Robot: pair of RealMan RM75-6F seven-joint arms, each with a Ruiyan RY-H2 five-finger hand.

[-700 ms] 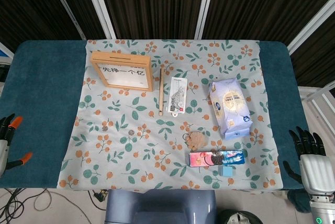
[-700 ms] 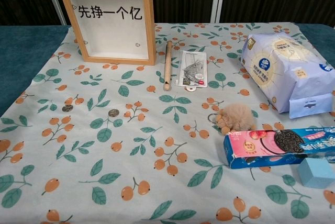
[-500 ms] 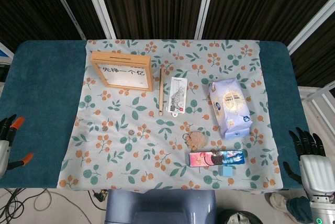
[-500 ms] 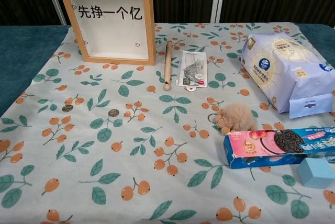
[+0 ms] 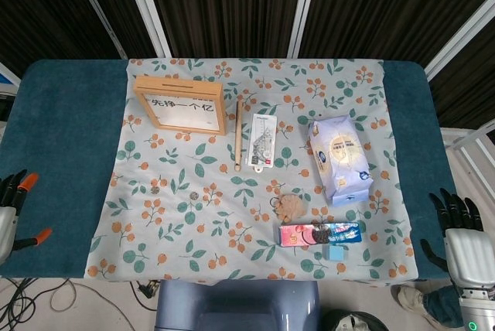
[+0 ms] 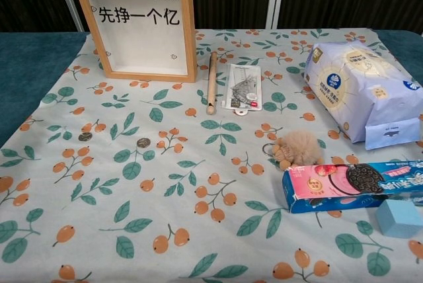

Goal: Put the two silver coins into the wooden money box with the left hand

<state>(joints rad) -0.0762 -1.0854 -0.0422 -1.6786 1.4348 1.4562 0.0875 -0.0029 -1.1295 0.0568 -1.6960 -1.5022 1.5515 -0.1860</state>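
Wooden, glass-fronted money box (image 6: 140, 26) is stood upright at the far left, slot on top. Left hand (image 5: 11, 211), fingers spread and empty, is parked over the table's near-left end. Two small silver coins (image 6: 143, 143) (image 6: 84, 137) lie flat nearer, untouched.

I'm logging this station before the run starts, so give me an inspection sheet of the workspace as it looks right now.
Surface: teal table under a leaf-print cloth.
Job's things: two silver coins lie apart on the cloth; wooden money box upright behind them.
Clutter: wooden stick, carded packet, blue-white bag, fuzzy keychain, cookie box, blue cube.
Robot hands: left robot hand and right robot hand over the table's ends, fingers apart, holding nothing.
Cables: some on the floor.
Surroundings: dark slatted wall.
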